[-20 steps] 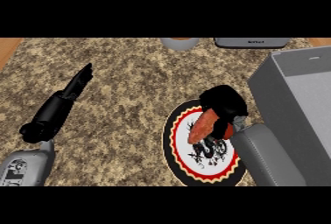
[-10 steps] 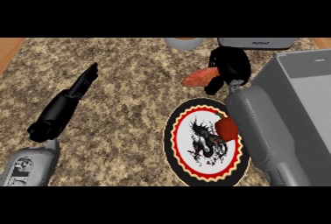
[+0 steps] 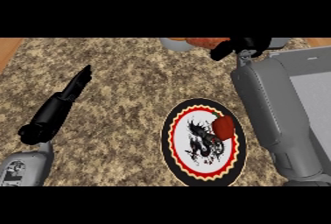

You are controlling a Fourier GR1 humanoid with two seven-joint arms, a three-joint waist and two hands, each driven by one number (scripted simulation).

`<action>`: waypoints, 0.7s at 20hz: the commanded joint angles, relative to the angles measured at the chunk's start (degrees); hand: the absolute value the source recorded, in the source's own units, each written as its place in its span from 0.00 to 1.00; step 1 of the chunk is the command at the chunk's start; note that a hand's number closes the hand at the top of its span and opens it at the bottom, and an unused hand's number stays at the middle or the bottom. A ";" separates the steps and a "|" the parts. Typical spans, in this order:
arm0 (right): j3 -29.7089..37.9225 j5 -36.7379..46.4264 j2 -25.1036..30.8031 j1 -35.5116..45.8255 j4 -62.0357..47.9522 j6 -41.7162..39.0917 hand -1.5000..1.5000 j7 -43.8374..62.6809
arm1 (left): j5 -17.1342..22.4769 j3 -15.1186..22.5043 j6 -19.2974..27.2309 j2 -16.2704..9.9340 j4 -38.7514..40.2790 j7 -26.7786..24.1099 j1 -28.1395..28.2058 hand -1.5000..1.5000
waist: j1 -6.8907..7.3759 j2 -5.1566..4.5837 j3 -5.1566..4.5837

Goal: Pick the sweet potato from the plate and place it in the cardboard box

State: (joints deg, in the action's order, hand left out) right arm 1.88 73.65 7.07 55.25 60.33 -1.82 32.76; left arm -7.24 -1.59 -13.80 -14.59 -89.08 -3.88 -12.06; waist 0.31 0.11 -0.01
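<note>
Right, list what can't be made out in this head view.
- Sweet potato: the view's upper edge crops it and the right hand curls over part of it.
- Cardboard box: the right forearm covers its near wall and the view's right edge crops it; its contents cannot be seen.
- Grey object behind the sweet potato: mostly hidden, cannot be identified.
- Left hand: seen edge-on.

A round red pepper (image 3: 223,126) lies off-centre, toward the right. The speckled brown stone desk (image 3: 129,87) (wooden strips at both corners) spreads around.
</note>
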 commanded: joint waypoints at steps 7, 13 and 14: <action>8.79 0.79 7.61 -3.48 11.60 2.77 1.00 11.55 | 1.13 -1.89 -0.79 -0.55 0.41 0.16 -0.24 0.50 | -1.12 0.22 0.01; 16.27 -2.45 15.81 -2.93 3.38 6.54 1.00 7.47 | 0.17 -1.74 -0.97 -0.30 1.80 -1.80 -0.53 0.50 | 0.03 -0.27 0.02; 15.87 -2.01 17.35 -4.22 2.94 5.87 1.00 6.19 | -0.53 -0.42 -0.54 0.78 0.81 -1.02 -0.45 0.50 | -0.05 -0.22 0.02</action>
State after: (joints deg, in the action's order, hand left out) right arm 15.29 72.25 19.98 52.64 66.65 2.74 41.38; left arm -7.75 -2.27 -13.86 -14.09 -87.81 -4.85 -12.42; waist -0.07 0.03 -0.01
